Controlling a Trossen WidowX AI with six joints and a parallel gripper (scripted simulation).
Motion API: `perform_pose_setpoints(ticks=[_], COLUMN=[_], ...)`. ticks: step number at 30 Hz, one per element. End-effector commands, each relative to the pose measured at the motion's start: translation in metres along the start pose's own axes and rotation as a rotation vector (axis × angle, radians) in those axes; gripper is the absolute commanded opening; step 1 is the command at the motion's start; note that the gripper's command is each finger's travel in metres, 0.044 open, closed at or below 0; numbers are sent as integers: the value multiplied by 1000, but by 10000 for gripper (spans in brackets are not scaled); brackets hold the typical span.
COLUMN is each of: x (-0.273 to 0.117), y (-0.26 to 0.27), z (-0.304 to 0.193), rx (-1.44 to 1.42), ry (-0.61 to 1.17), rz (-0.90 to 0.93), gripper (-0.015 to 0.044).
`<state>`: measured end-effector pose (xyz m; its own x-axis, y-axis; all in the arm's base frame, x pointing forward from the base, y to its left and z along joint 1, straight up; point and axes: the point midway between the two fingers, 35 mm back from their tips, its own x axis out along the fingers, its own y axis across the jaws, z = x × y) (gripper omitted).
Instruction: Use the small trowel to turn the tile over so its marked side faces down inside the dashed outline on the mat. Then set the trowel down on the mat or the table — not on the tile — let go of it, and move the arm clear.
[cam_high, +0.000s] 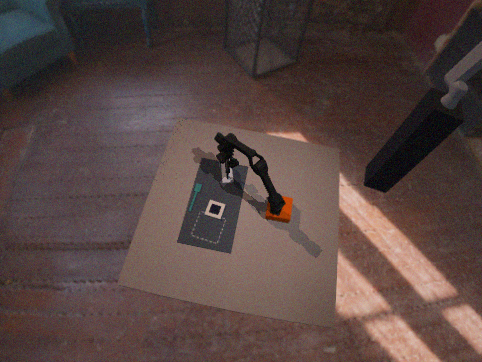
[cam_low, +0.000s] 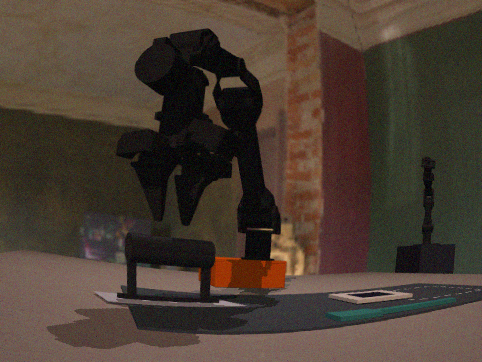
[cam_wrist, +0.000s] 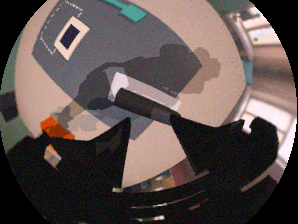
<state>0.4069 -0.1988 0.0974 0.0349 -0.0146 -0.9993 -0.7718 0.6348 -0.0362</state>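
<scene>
The trowel (cam_high: 227, 178) (cam_low: 170, 251) (cam_wrist: 142, 104), a pale flat blade with a raised black bar handle, lies flat at the mat's far end from the outline, partly over the mat's edge. My gripper (cam_low: 172, 222) (cam_wrist: 150, 118) is open and empty above the handle; the fingertips do not touch it. The tile (cam_high: 216, 209) (cam_low: 371, 296) (cam_wrist: 70, 36) is cream with a dark square facing up. It lies flat on the mat (cam_high: 227, 240) (cam_low: 280, 310) (cam_wrist: 100, 50), at the edge of the dashed outline (cam_high: 192, 234) and mostly outside it.
A teal stick-like tool (cam_high: 198, 188) (cam_low: 370, 314) (cam_wrist: 132, 13) with a wider end lies along the mat's side, beside the tile. The orange base block (cam_high: 285, 216) (cam_low: 250, 273) (cam_wrist: 52, 128) of the arm stands on the table (cam_high: 280, 275) on the mat's other side.
</scene>
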Motion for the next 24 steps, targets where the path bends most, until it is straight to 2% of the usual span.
perform_pose_setpoints(ticks=[1, 24], x=[0, 0], y=[0, -2], z=[0, 0], rx=[-130, -927], ry=[-1, -1], rz=[0, -1], gripper=[270, 270])
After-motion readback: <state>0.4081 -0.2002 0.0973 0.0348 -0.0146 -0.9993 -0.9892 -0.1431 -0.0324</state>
